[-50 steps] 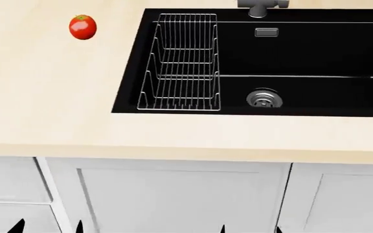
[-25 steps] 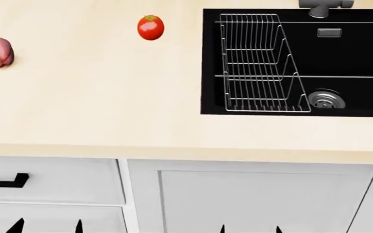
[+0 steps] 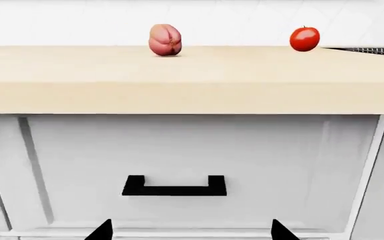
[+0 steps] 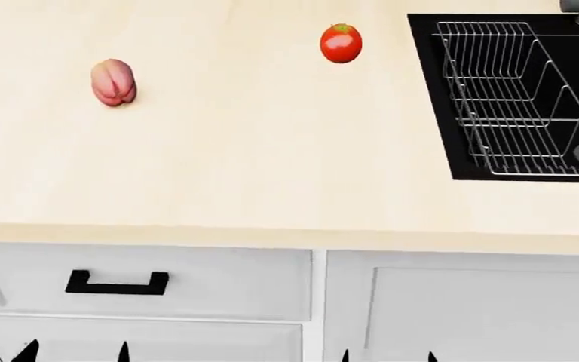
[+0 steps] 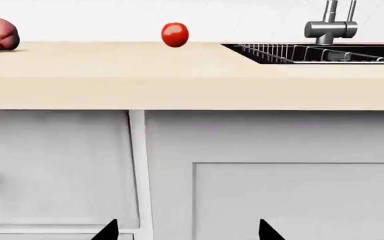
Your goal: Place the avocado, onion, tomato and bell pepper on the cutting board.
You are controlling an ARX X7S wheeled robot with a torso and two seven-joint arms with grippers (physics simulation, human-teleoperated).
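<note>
Well beyond our two low, empty, spread-jawed grippers, the bell pepper (image 4: pixel 114 82) has entered view beside the tomato (image 4: pixel 341 43); board unseen.

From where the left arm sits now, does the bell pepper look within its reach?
Probably not yet. The left tool hangs low before the drawer front, below the countertop, while the bell pepper sits far back. Nothing blocks it otherwise.

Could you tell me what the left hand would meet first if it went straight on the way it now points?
Probably the white drawer front, near its black handle: the left hand sits below the countertop and faces the cabinet. Depth is unclear.
</note>
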